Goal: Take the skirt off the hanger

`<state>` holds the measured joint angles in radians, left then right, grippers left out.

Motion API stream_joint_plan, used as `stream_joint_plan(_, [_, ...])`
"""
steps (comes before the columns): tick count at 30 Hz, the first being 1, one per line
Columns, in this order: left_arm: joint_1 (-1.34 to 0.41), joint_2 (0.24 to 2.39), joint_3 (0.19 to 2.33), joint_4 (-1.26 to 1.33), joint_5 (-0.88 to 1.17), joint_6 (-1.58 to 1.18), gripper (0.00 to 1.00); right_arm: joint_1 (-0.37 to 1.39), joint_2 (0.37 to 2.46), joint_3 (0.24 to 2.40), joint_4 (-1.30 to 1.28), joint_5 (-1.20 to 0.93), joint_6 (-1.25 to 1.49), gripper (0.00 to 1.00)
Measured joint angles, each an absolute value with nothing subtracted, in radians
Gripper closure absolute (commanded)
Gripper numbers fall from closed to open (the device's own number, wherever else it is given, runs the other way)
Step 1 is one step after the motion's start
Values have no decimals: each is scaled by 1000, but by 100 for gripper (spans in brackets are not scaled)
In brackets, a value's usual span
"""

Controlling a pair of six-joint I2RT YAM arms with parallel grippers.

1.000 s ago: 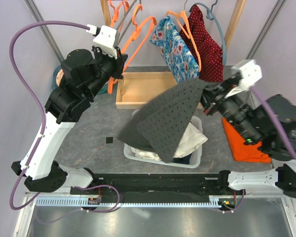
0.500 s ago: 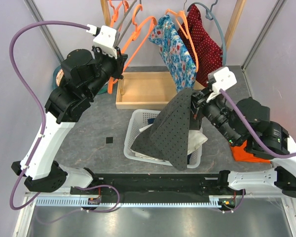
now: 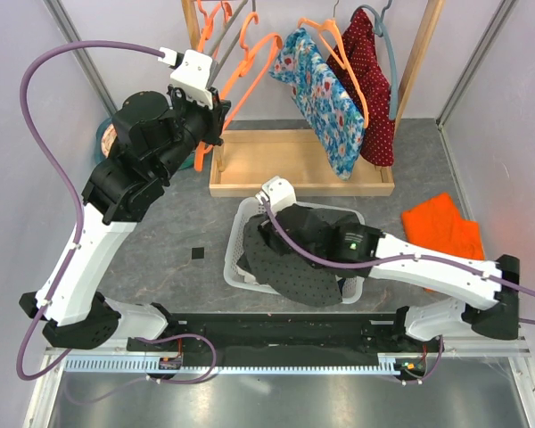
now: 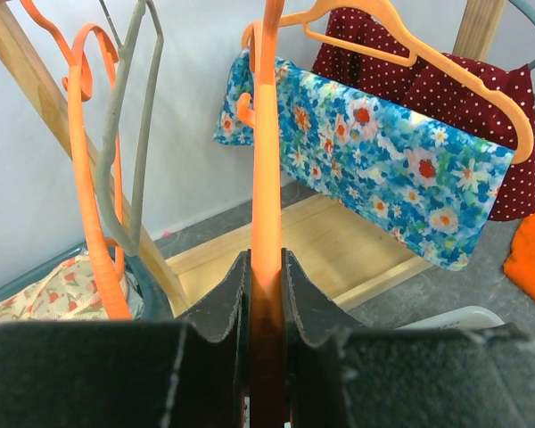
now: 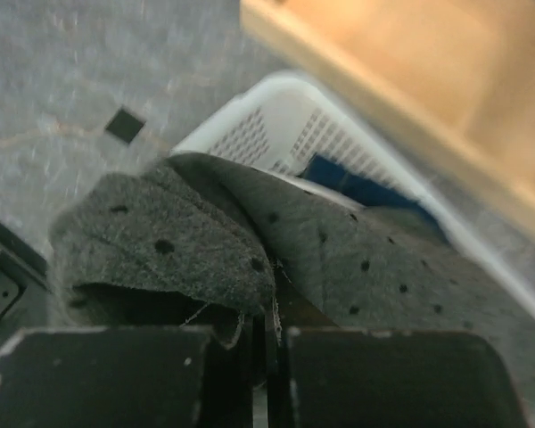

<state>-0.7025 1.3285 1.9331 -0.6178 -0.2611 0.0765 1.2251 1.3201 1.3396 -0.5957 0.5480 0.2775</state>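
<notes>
The grey skirt [image 3: 290, 275] with dark dots lies bunched in the white basket [image 3: 234, 241] at the table's middle. My right gripper [image 3: 260, 230] reaches low over the basket's left side, shut on a fold of the skirt [image 5: 169, 241]; in the right wrist view the right gripper [image 5: 268, 323] pinches the cloth's edge. Up at the rack, my left gripper [image 3: 216, 114] is shut on a bare orange hanger [image 3: 250, 73]. In the left wrist view the hanger [image 4: 266, 152] stands upright between the left gripper [image 4: 266, 272] jaws.
A wooden tray [image 3: 285, 160] sits behind the basket. On the rack hang a blue floral garment [image 3: 325, 94], a red dotted garment [image 3: 376, 98] and other hangers [image 4: 116, 134]. An orange cloth [image 3: 441, 227] lies at right, a small black square [image 3: 198, 254] at left.
My right arm swung the skirt from high on the right down and leftward into the basket, where it now lies bunched. The left arm and hanger stayed put.
</notes>
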Motion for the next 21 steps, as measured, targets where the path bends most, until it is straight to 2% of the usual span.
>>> stream_joint_plan(6, [-702, 1325, 1933, -617, -261, 87, 98, 1101, 1345, 1143, -479, 379, 414, 100])
stream_joint_plan(13, [-702, 1319, 1932, -611, -261, 97, 98, 977, 1402, 880, -225, 128, 592, 100])
stream_joint_plan(21, [-702, 1319, 1932, -609, -263, 99, 98, 885, 1650, 830, 61, -117, 741, 100])
